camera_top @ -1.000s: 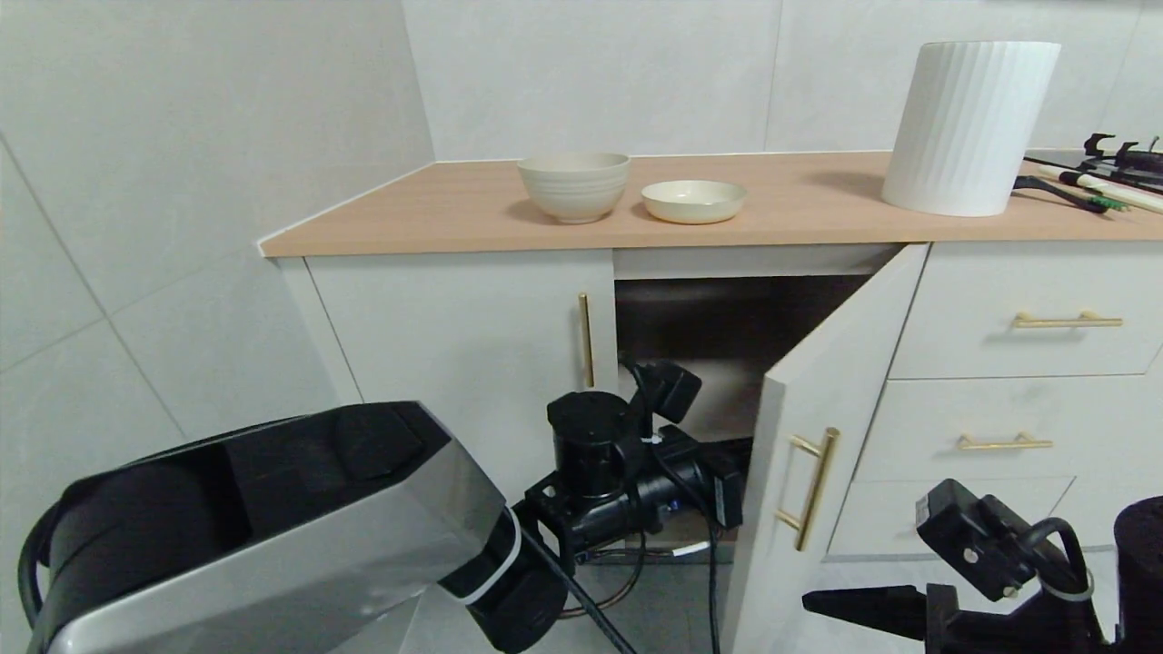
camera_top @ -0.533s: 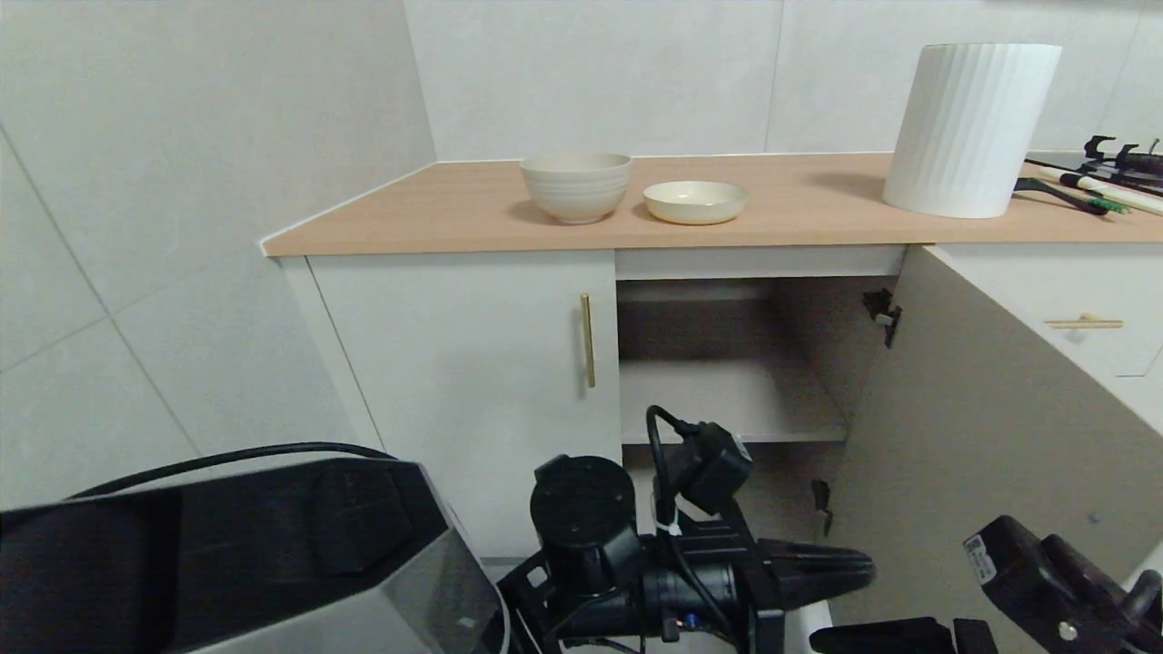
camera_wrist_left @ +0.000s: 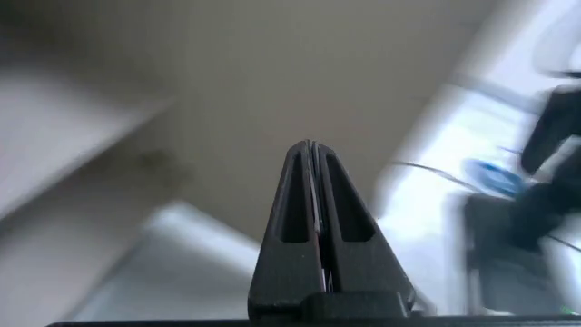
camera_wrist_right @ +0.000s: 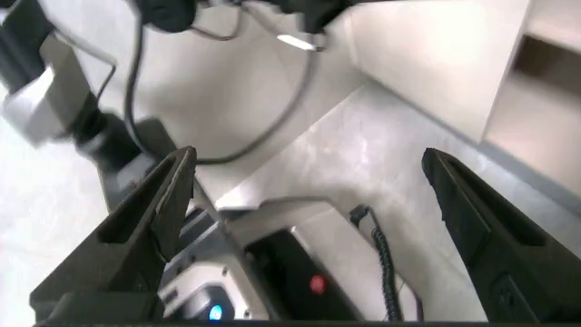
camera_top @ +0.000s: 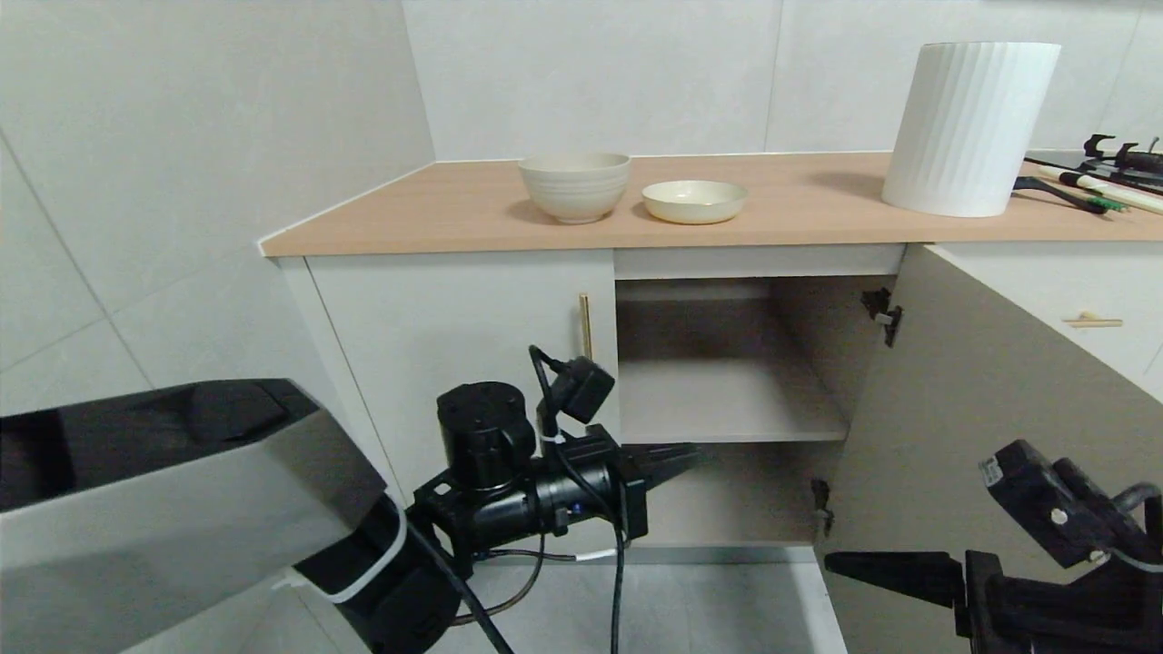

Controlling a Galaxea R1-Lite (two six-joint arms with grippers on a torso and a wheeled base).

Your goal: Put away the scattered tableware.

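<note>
Head view from above toward the cabinet point(camera_top: 727, 400); wrist views low, close before it.

The left arm point(camera_top: 518, 495) is stretched out low and level near the middle, pointing to the right. Its left claw point(camera_top: 681, 453) has both fingers point(camera_wrist_left: 295, 227) pressed flat together into one narrow wedge, with nothing caught between them. Lower down, on the near right, the right arm point(camera_top: 1045, 599) lies level as well, pointing left. The right claw point(camera_wrist_right: 309, 156) is spread wide, its two dark fingers standing well apart, and it holds nothing at all.
</note>
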